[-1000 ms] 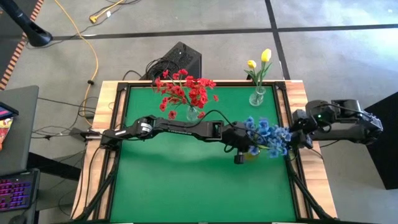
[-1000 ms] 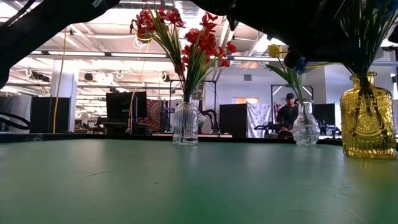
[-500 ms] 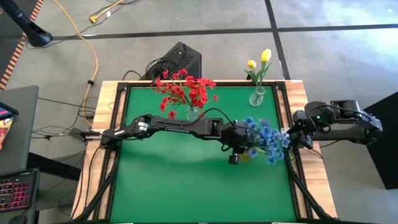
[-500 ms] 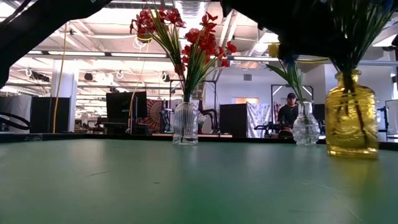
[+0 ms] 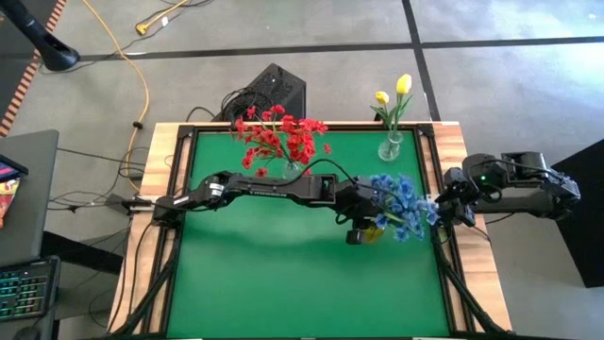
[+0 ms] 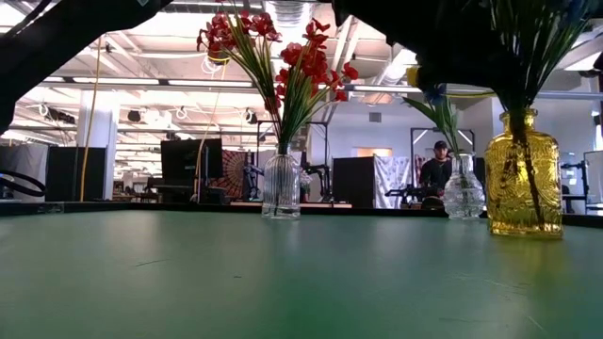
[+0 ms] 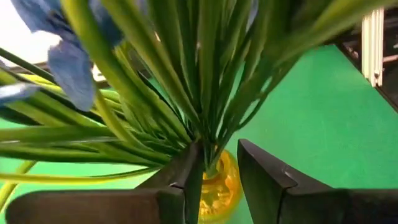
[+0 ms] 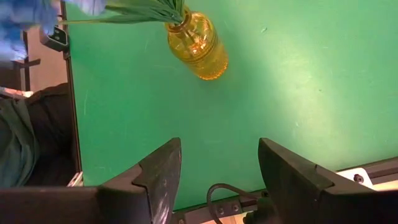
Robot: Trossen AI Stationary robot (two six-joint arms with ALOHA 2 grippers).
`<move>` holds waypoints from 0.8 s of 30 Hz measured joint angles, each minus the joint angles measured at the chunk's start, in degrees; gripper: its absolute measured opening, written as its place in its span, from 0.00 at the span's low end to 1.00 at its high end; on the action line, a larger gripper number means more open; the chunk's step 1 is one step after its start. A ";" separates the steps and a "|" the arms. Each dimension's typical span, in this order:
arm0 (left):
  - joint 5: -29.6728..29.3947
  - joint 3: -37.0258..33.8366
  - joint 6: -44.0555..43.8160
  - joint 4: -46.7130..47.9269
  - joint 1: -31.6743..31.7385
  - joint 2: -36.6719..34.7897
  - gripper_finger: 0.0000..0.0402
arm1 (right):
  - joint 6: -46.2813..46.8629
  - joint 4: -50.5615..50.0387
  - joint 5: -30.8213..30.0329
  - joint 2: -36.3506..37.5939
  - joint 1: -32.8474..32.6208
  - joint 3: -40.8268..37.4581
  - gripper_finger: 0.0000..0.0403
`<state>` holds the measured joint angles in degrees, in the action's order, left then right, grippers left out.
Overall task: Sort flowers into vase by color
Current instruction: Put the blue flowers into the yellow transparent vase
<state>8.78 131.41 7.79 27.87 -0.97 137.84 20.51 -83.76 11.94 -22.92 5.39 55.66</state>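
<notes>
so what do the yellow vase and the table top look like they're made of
Yellow vase: looks like amber-tinted glass, glossy and see-through, since the stems show through its embossed wall. Table top: a matte green mat, maybe felt or rubber; no glare, faint scuffs, set in a black frame.

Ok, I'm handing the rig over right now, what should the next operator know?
Left end effector: open astride the blue flowers' stems, just above the amber vase.
Right end effector: open, empty, parked at the table's right edge.
Done: red flowers in the ribbed clear vase, yellow flowers in the round clear vase, blue flowers in the amber vase.
Left: no loose flowers visible; back the left arm off.
</notes>
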 joint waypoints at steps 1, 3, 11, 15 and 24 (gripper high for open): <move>0.23 0.00 -0.02 0.61 0.00 0.00 0.23 | 0.00 0.00 0.00 0.00 0.00 0.00 0.59; 1.43 0.04 -0.02 1.63 0.00 -0.02 0.23 | 0.00 0.00 0.00 0.00 0.00 0.00 0.59; 2.30 0.07 -0.09 7.09 0.37 -0.13 0.23 | 0.00 -0.01 0.00 0.00 0.00 0.00 0.59; 1.96 0.07 0.04 8.00 0.37 -0.13 0.23 | 0.00 -0.01 0.00 0.00 0.00 0.00 0.59; 1.34 0.04 2.56 16.96 0.37 -2.23 0.23 | 0.00 -0.01 0.00 0.00 0.00 0.00 0.59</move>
<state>10.11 131.46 10.35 44.83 -0.60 135.61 20.51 -83.77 11.94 -22.92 5.39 55.66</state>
